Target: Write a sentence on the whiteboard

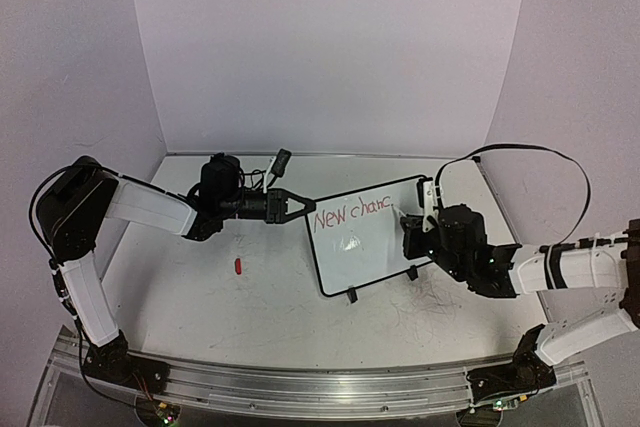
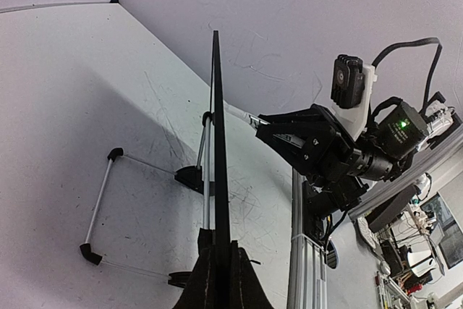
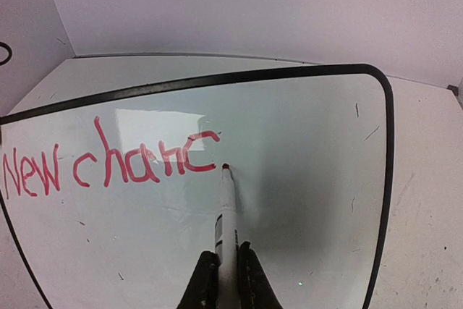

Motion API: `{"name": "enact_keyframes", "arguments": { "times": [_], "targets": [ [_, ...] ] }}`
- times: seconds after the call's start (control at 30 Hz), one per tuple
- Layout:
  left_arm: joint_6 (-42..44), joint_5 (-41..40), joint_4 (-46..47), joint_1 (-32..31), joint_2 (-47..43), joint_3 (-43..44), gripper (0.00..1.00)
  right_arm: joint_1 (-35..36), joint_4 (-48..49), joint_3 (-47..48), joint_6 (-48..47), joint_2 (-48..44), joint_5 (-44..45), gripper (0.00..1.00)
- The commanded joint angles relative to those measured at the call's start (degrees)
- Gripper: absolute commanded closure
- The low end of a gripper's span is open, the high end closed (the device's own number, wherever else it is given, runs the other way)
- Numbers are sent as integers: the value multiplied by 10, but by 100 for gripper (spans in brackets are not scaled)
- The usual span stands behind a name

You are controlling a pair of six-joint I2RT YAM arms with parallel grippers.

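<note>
**Left arm steadies, right arm writes: "New chanc" is on the board.**
The left gripper (image 1: 300, 205) is clamped on the 9 o'clock edge of the whiteboard (image 1: 375, 257), likely bracing it against pen pressure. The board stands propped mid-table, its long axis running from 8 to 2 o'clock and its face tilted up toward 5 o'clock. The red marker (image 3: 228, 204) has its tip at the board just at 3 o'clock of the last "c". The right gripper (image 3: 228, 269) is pinched tight around its barrel.

L hand (image 1: 303, 205), R hand (image 3: 229, 265) both clamped.
</note>
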Motion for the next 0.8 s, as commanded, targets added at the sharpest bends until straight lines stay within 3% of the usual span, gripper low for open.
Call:
{"name": "enact_keyframes", "arguments": {
  "times": [0.0, 0.77],
  "targets": [
    [-5, 25, -26, -8, 0, 14, 100, -7, 14, 16, -4, 8, 17, 100],
    [-5, 25, -26, -8, 1, 14, 100, -19, 18, 35, -12, 29, 12, 100]
  ]
}}
